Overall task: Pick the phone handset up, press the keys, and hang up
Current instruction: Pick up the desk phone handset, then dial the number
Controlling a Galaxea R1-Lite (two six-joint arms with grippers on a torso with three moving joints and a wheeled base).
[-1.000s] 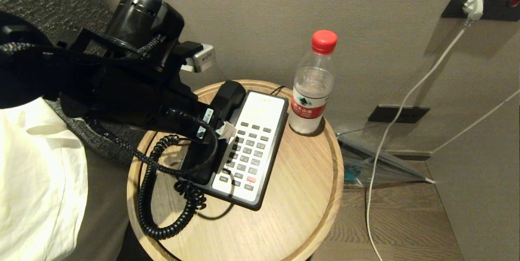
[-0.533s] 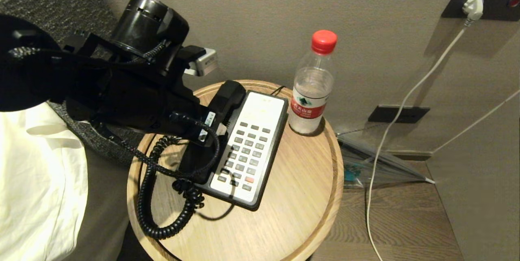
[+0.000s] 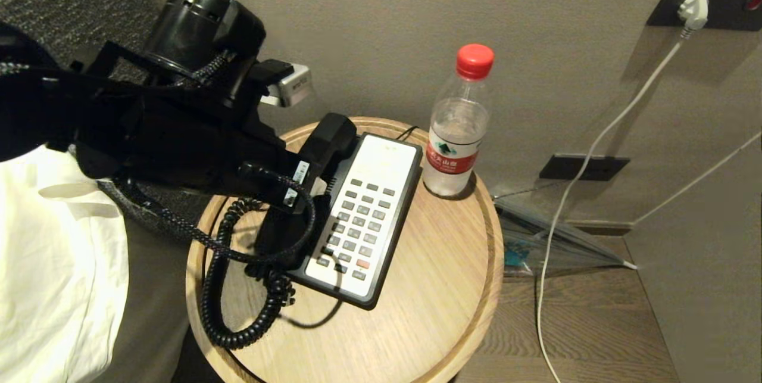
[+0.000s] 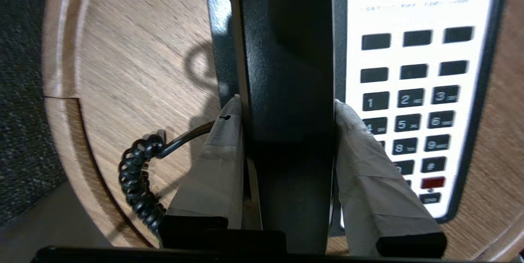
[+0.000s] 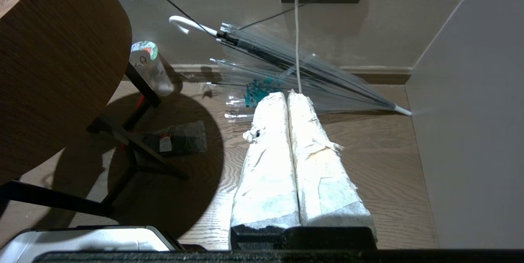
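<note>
The black phone handset (image 3: 326, 139) lies along the left side of the black-and-white phone base (image 3: 387, 159) on the round wooden table (image 3: 428, 323). My left gripper (image 3: 312, 183) is shut on it. In the left wrist view its taped fingers (image 4: 221, 148) press both sides of the phone handset (image 4: 286, 62) at mid-length, with the left gripper (image 4: 287, 102) beside the dark keys (image 4: 411, 99). The handset's far end stands slightly above the base. A coiled black cord (image 3: 214, 287) loops over the table's left side. My right gripper (image 5: 288, 93) is shut and parked low over the floor.
A water bottle with a red cap (image 3: 457, 127) stands just right of the phone base near the wall. White bedding (image 3: 53, 264) is at the left. A clear umbrella (image 3: 553, 240) and a white cable (image 3: 571, 192) lie on the floor to the right.
The left gripper's fingers have closed on the handset. The handset's far end has lifted a little and swung left, away from the keypad. The right arm has stayed still.
</note>
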